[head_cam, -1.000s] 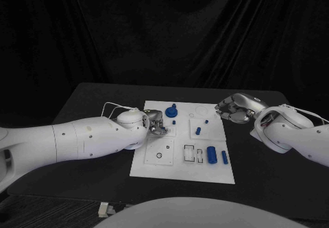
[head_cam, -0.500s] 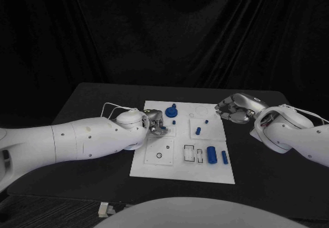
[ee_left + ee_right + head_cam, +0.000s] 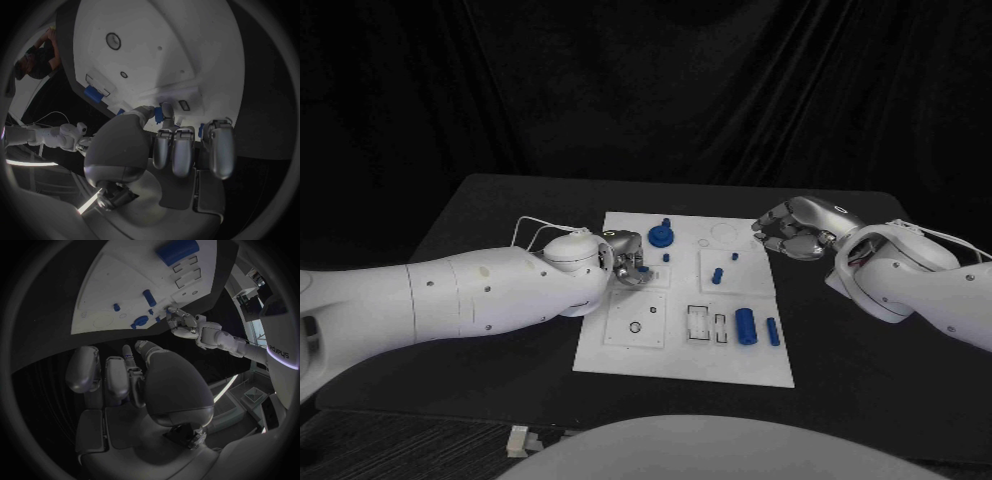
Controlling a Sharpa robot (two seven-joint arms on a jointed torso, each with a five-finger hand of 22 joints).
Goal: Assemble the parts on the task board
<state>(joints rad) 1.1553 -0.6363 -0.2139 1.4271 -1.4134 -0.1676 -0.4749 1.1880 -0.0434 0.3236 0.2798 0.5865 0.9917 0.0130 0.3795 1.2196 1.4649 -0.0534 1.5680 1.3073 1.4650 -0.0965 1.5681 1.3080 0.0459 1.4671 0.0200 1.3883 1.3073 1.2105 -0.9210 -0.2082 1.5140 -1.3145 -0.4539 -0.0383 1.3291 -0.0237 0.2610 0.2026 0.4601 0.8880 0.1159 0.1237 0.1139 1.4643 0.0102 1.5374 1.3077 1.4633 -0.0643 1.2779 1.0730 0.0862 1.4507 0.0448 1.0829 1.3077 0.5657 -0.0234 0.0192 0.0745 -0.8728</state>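
Note:
The white task board [image 3: 678, 362] lies in the middle of the black table. My left hand [image 3: 629, 263] rests over the board's left upper part, fingers curled; a small blue part [image 3: 159, 114] sits pinched between its thumb and a finger. Beside it stand a small blue peg [image 3: 666, 257] and a round blue piece with a knob [image 3: 661, 236]. Another blue peg [image 3: 717, 275], a thick blue cylinder [image 3: 746, 327] and a thin blue bar [image 3: 772, 331] lie further right. My right hand [image 3: 795, 228] hovers off the board's right upper edge, fingers curled in with nothing in them.
Empty slots and a round hole [image 3: 636, 327] mark the board's near half. Bare black table surrounds the board, with dark curtain behind. The right wrist view shows the board [image 3: 112, 285], the blue cylinder [image 3: 177, 250] and my left hand [image 3: 181, 325] on its far side.

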